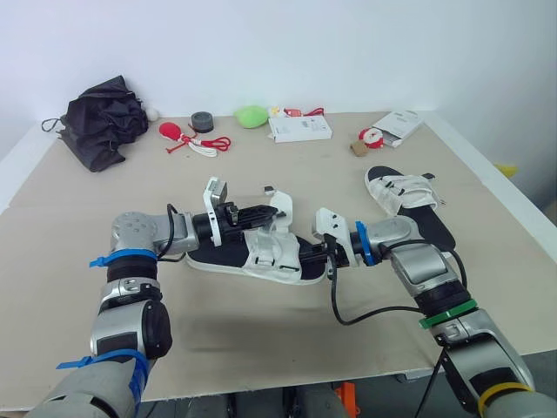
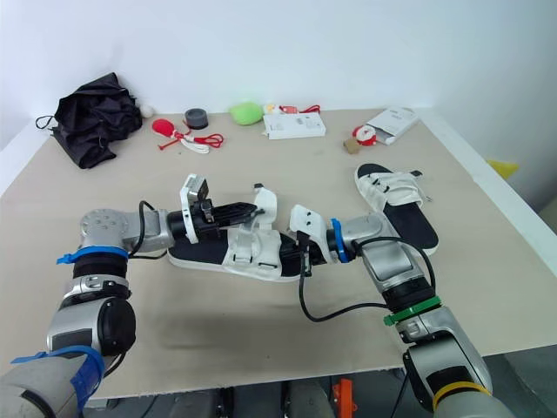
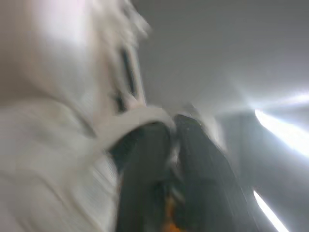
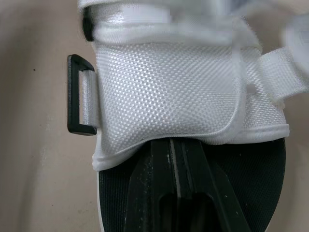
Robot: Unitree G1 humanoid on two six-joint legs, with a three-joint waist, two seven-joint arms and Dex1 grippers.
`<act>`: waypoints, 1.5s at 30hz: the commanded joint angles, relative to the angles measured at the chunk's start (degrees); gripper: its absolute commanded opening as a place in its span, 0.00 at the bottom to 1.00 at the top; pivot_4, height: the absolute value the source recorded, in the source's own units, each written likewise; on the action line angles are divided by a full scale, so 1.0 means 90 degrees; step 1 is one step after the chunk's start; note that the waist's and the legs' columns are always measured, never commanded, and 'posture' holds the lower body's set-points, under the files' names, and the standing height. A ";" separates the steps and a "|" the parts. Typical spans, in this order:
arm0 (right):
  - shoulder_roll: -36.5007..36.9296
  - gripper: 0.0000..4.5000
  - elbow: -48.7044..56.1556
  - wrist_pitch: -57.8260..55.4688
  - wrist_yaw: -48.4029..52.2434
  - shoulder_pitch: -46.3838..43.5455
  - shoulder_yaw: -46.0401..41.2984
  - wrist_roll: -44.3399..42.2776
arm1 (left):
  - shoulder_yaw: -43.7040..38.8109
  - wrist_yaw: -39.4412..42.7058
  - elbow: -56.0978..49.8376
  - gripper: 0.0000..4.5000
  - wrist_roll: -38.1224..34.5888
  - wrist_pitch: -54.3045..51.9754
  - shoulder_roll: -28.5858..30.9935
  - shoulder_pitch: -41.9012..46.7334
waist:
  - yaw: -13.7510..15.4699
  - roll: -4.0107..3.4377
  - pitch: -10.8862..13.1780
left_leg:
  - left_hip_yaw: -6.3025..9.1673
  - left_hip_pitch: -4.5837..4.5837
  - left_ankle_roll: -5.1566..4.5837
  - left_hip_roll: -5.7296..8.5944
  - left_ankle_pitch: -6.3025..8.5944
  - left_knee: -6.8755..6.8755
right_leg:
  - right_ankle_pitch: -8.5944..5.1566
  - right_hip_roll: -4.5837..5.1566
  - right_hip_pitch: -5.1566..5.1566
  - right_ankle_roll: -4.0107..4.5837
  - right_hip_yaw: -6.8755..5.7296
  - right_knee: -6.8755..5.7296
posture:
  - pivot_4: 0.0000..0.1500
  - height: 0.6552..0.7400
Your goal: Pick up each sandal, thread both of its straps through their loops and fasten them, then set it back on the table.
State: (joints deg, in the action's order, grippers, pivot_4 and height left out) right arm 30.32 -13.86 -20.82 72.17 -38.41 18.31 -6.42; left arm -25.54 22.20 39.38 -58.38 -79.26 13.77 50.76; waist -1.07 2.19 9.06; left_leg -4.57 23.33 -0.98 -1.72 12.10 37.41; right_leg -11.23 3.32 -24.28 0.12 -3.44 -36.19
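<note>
Two black-soled sandals with white woven straps lie on the tan cloth-covered table (image 1: 261, 348). The far sandal (image 1: 409, 202) rests flat toward the right side, just behind the right arm, with its straps across the footbed. Whether those straps are fastened cannot be told. The near sandal (image 1: 218, 254) sits at the centre, sole down on the table, between the two arms.

The left gripper (image 1: 265, 212) reaches in from the left. Its two black fingers (image 3: 145, 164) are closed on the free end of a white strap (image 1: 281, 202), which stands lifted above the upper. Holding the end up appears to keep it clear for feeding.

The right gripper (image 4: 175, 145) comes in from the right. Its fingers are pressed together and laid along the black footbed, with the tips tucked under the edge of the white woven upper (image 4: 164, 96). Whether they pinch the fabric cannot be told. This hold likely steadies the sandal against the left arm's pull.

A black rectangular plastic loop (image 4: 77, 94) stands empty at the side of the upper, so threading is judged not yet done.
</note>
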 commanded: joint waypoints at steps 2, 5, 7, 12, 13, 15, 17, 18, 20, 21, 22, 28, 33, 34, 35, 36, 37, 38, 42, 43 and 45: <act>0.0177 0.00 -0.0161 -0.0219 -0.0045 0.0250 0.0220 0.0277 | -0.0151 -0.0432 0.0550 0.65 0.0497 0.0488 -0.0030 0.0003 | 0.0007 -0.0001 -0.0001 | 0.0001 0.0001 0.0001 0.0000 0.0001 -0.0002 | -0.0002 0.0002 0.0000 0.0003 -0.0005 0.0000 | 1.00 1.00; 0.0203 0.00 -0.0143 -0.0236 -0.0039 0.0268 0.0206 0.0275 | -0.0153 -0.0367 0.0606 0.76 0.0598 0.0465 -0.0051 0.0015 | 0.0006 -0.0002 -0.0004 | 0.0001 0.0002 0.0004 0.0001 0.0002 -0.0002 | -0.0002 0.0007 0.0003 0.0003 -0.0011 0.0005 | 1.00 1.00; 0.0205 0.00 -0.0141 -0.0244 -0.0046 0.0267 0.0208 0.0275 | -0.0157 -0.0328 0.0631 0.76 0.0644 0.0480 -0.0091 0.0015 | 0.0006 -0.0002 -0.0005 | -0.0001 0.0003 0.0004 0.0003 0.0003 -0.0002 | -0.0001 0.0009 0.0002 0.0001 -0.0011 0.0007 | 1.00 1.00; 0.0188 0.00 -0.0134 -0.0250 -0.0060 0.0270 0.0216 0.0276 | -0.0135 -0.0197 0.0603 0.76 0.0715 0.0468 -0.0125 0.0046 | 0.0007 -0.0005 -0.0006 | 0.0003 0.0003 0.0005 0.0003 0.0003 -0.0002 | -0.0001 0.0009 0.0003 0.0001 -0.0017 0.0007 | 1.00 1.00; 0.0179 0.00 -0.0142 -0.0247 -0.0068 0.0265 0.0219 0.0280 | -0.0159 -0.0164 0.0623 0.76 0.0726 0.0525 -0.0108 0.0113 | 0.0007 -0.0005 -0.0006 | 0.0004 0.0003 0.0005 0.0003 0.0003 -0.0002 | -0.0001 0.0009 0.0004 0.0001 -0.0017 0.0007 | 1.00 1.00; 0.0173 0.00 -0.0145 -0.0240 -0.0071 0.0263 0.0222 0.0281 | -0.0224 -0.0130 0.0670 0.76 0.0753 0.0678 -0.0086 0.0230 | 0.0007 -0.0005 -0.0006 | 0.0005 0.0003 0.0005 0.0003 0.0003 -0.0002 | -0.0001 0.0010 0.0004 0.0001 -0.0019 0.0007 | 1.00 1.00; 0.0167 0.00 -0.0152 -0.0232 -0.0074 0.0257 0.0223 0.0281 | -0.0594 -0.0212 0.0943 0.76 0.0568 0.0892 -0.0050 0.0549 | 0.0009 -0.0004 -0.0005 | 0.0005 0.0003 0.0005 0.0003 0.0003 -0.0002 | -0.0001 0.0010 0.0004 0.0001 -0.0019 0.0008 | 1.00 1.00; 0.0164 0.00 -0.0164 -0.0226 -0.0073 0.0251 0.0223 0.0283 | -0.0711 -0.0237 0.1067 0.76 0.0526 0.0970 -0.0021 0.0691 | 0.0009 -0.0002 -0.0003 | 0.0006 0.0004 0.0005 0.0003 0.0003 -0.0002 | -0.0001 0.0010 0.0003 0.0001 -0.0021 0.0008 | 1.00 1.00; 0.0160 0.00 -0.0195 -0.0205 -0.0071 0.0235 0.0224 0.0290 | -0.0742 -0.0157 0.1235 0.76 0.0593 0.1059 0.0044 0.0906 | 0.0009 0.0001 -0.0001 | 0.0008 0.0007 0.0005 0.0002 0.0003 -0.0002 | -0.0001 0.0010 0.0001 0.0000 -0.0024 0.0008 | 1.00 1.00; 0.0154 0.00 -0.0221 -0.0190 -0.0071 0.0222 0.0227 0.0298 | -0.0716 -0.0129 0.1326 0.76 0.0671 0.1090 0.0070 0.1001 | 0.0008 0.0001 -0.0001 | 0.0008 0.0008 0.0005 0.0002 0.0003 -0.0002 | -0.0001 0.0009 0.0000 0.0000 -0.0024 0.0008 | 1.00 1.00; 0.0151 0.00 -0.0237 -0.0179 -0.0071 0.0213 0.0230 0.0304 | -0.0696 -0.0106 0.1402 0.76 0.0725 0.1114 0.0090 0.1067 | 0.0007 0.0001 -0.0001 | 0.0008 0.0008 0.0005 0.0002 0.0003 -0.0002 | -0.0001 0.0008 0.0001 0.0000 -0.0024 0.0008 | 1.00 1.00; 0.0124 0.00 -0.0284 -0.0135 -0.0072 0.0176 0.0243 0.0323 | -0.0593 -0.0205 0.1961 0.76 0.1062 0.1386 0.0063 0.1524 | 0.0007 0.0005 0.0004 | 0.0004 0.0010 0.0005 0.0002 0.0003 -0.0005 | 0.0002 0.0009 -0.0002 -0.0005 -0.0022 0.0012 | 1.00 1.00; 0.0099 0.00 -0.0288 -0.0128 -0.0103 0.0178 0.0239 0.0325 | -0.0696 -0.0449 0.2486 0.76 0.1314 0.1858 -0.0158 0.1894 | 0.0007 0.0009 0.0007 | 0.0005 0.0011 0.0006 0.0002 0.0003 -0.0005 | 0.0003 0.0010 -0.0003 -0.0006 -0.0022 0.0012 | 1.00 1.00; 0.0094 0.00 -0.0281 -0.0132 -0.0115 0.0188 0.0237 0.0326 | -0.0658 -0.0460 0.2576 0.76 0.1393 0.1988 -0.0254 0.1957 | 0.0007 0.0009 0.0007 | 0.0005 0.0011 0.0006 0.0002 0.0003 -0.0005 | 0.0003 0.0010 -0.0003 -0.0006 -0.0022 0.0012 | 1.00 1.00; 0.0094 0.00 -0.0259 -0.0140 -0.0126 0.0209 0.0232 0.0322 | -0.0630 -0.0477 0.2679 0.76 0.1471 0.2176 -0.0371 0.2005 | 0.0007 0.0009 0.0007 | 0.0005 0.0011 0.0006 0.0002 0.0003 -0.0006 | 0.0003 0.0010 -0.0003 -0.0007 -0.0023 0.0012 | 1.00 1.00; 0.0090 0.00 -0.0257 -0.0143 -0.0133 0.0214 0.0229 0.0321 | -0.0622 -0.0489 0.2767 0.76 0.1533 0.2321 -0.0444 0.2041 | 0.0008 0.0010 0.0007 | 0.0005 0.0011 0.0006 0.0002 0.0004 -0.0006 | 0.0004 0.0010 -0.0003 -0.0008 -0.0023 0.0013 | 1.00 1.00; 0.0091 0.00 -0.0243 -0.0150 -0.0138 0.0223 0.0224 0.0319 | -0.0625 -0.0477 0.2856 0.76 0.1586 0.2447 -0.0518 0.2081 | 0.0008 0.0010 0.0007 | 0.0005 0.0011 0.0006 0.0002 0.0004 -0.0006 | 0.0004 0.0011 -0.0003 -0.0008 -0.0024 0.0013 | 1.00 1.00; 0.0097 0.00 -0.0226 -0.0160 -0.0139 0.0233 0.0219 0.0314 | -0.0653 -0.0481 0.2934 0.76 0.1618 0.2542 -0.0579 0.2118 | 0.0007 0.0010 0.0007 | 0.0003 0.0011 0.0006 0.0002 0.0004 -0.0006 | 0.0004 0.0011 -0.0002 -0.0008 -0.0022 0.0014 | 1.00 1.00; 0.0111 0.00 -0.0207 -0.0185 -0.0152 0.0239 0.0194 0.0299 | -0.0694 -0.0446 0.3201 0.76 0.1760 0.2855 -0.0748 0.2219 | 0.0001 0.0010 0.0008 | 0.0000 0.0009 0.0007 0.0002 0.0004 -0.0012 | 0.0009 0.0008 -0.0005 -0.0017 -0.0023 0.0014 | 1.00 1.00; 0.0117 0.00 -0.0198 -0.0194 -0.0156 0.0244 0.0186 0.0296 | -0.0695 -0.0429 0.3267 0.76 0.1801 0.2969 -0.0783 0.2234 | -0.0001 0.0010 0.0008 | 0.0001 0.0009 0.0007 0.0001 0.0004 -0.0014 | 0.0014 0.0007 -0.0007 -0.0026 -0.0025 0.0014 | 1.00 1.00; 0.0129 0.00 -0.0162 -0.0213 -0.0166 0.0272 0.0174 0.0288 | -0.0717 -0.0438 0.3402 0.76 0.1878 0.3282 -0.0869 0.2270 | 0.0000 0.0010 0.0007 | 0.0002 0.0009 0.0007 0.0001 0.0004 -0.0018 | 0.0015 0.0005 -0.0008 -0.0028 -0.0030 0.0014 | 1.00 1.00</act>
State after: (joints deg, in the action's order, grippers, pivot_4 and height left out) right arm 30.55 -13.07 -20.89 72.36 -38.06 18.07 -6.46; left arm -31.39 18.11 68.65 -42.36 -52.29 6.52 70.35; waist -1.07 2.28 9.12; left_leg -4.55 23.41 -0.92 -1.71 12.14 37.24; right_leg -11.09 3.37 -24.35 -0.13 -3.73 -36.06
